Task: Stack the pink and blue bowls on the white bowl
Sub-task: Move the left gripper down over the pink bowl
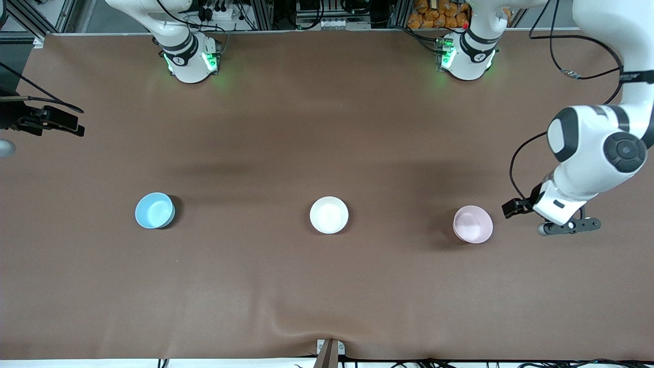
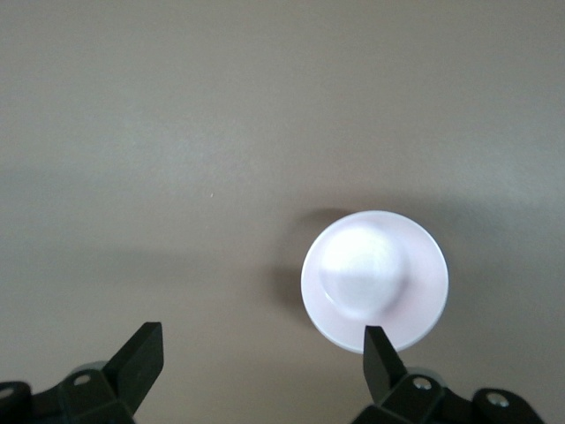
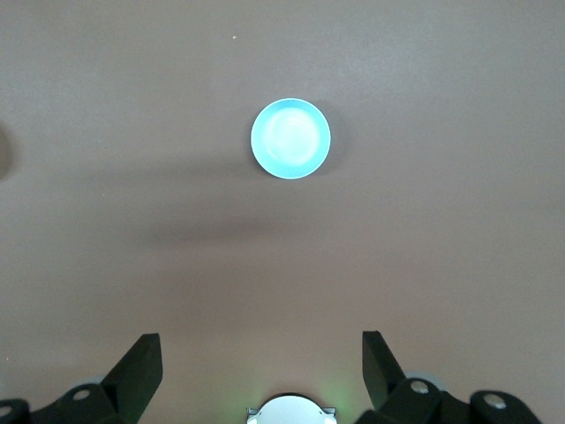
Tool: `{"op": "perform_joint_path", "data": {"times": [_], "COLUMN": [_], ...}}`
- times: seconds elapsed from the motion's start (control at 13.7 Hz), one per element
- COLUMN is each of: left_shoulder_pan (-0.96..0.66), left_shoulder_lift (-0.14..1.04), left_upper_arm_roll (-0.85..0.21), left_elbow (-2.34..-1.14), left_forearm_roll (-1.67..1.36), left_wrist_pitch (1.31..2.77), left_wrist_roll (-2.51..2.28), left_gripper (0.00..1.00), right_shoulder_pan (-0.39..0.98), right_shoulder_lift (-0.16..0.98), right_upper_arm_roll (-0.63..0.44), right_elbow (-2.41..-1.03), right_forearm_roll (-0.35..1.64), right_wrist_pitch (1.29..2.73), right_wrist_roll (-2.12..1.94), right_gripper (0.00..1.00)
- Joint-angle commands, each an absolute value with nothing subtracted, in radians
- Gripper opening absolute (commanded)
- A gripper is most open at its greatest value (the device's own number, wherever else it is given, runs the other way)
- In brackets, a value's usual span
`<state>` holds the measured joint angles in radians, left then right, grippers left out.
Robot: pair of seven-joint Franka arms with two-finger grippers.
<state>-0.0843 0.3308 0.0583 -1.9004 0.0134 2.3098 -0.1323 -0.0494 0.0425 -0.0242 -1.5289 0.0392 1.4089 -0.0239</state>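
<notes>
Three equal bowls stand in a row on the brown table. The blue bowl [image 1: 155, 210] is toward the right arm's end, the white bowl [image 1: 329, 215] is in the middle, and the pink bowl [image 1: 473, 224] is toward the left arm's end. My left gripper [image 1: 568, 226] hangs open and empty over the table beside the pink bowl [image 2: 374, 279]. In the left wrist view one of its fingers [image 2: 381, 353] overlaps the bowl's rim. My right gripper [image 3: 260, 339] is open and empty, high over the table, with the blue bowl [image 3: 290, 139] well ahead of it.
The right arm's base [image 1: 190, 61] and the left arm's base [image 1: 467, 59] stand at the table's edge farthest from the front camera. The brown cover has a wrinkle [image 1: 301, 324] by a small bracket [image 1: 329, 350] at the nearest edge.
</notes>
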Motion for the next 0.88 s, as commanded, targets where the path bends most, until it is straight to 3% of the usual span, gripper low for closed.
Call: {"op": "perform_joint_path", "data": {"times": [0.0,0.22,0.8], "left_shoulder_pan": [-0.077,-0.077,-0.075], "left_shoulder_lift": [0.362,0.4,0.514], "left_upper_arm_roll": [0.054,0.054,0.037], "left_elbow": [-1.937,-1.939,-1.939], "left_forearm_roll": [-0.026,-0.055,-0.081], "left_wrist_pitch": [2.407,2.425,2.506], "left_wrist_roll": [-0.114,-0.114,-0.112], "left_gripper": [1.0,1.0,0.74], "right_shoulder_pan": [-0.048,-0.046,-0.046], "right_shoulder_lift": [0.057,0.061,0.061], "right_upper_arm_roll": [-0.025,-0.025,-0.025], "right_elbow": [-1.506,-1.506,-1.506], "right_forearm_roll": [0.054,0.054,0.054], "right_wrist_pitch": [1.408,1.408,1.411], "right_wrist_roll": [-0.009,-0.009,-0.009], "right_gripper": [1.0,1.0,1.0]}}
